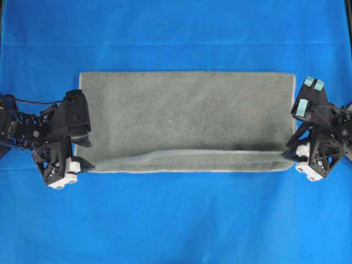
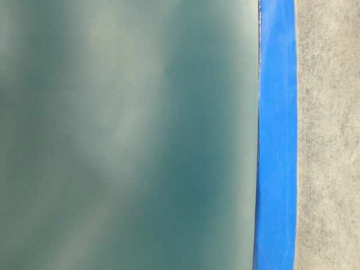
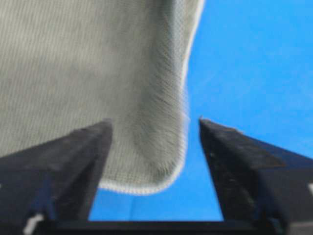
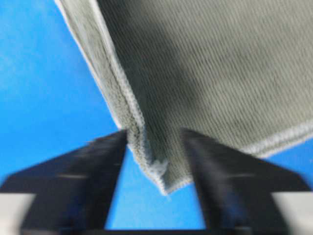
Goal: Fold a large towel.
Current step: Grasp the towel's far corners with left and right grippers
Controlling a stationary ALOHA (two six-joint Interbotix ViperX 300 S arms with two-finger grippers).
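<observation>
The large towel (image 1: 187, 118) lies flat on the blue sheet (image 1: 176, 220), a long grey-green rectangle with a raised doubled ridge along its front edge (image 1: 187, 158). My left gripper (image 1: 89, 154) is at the towel's front left corner. In the left wrist view it (image 3: 154, 122) is open, and the rounded towel corner (image 3: 146, 161) lies loose between the fingers. My right gripper (image 1: 292, 137) is at the front right corner. In the right wrist view its (image 4: 155, 132) blurred fingers stand apart, with the layered corner (image 4: 161, 171) between them and a gap on the left side.
The blue sheet covers the whole table around the towel. The table-level view is filled by a blurred dark green-grey surface (image 2: 124, 135), with a blue strip (image 2: 275, 135) and grey terry cloth (image 2: 329, 135) at its right.
</observation>
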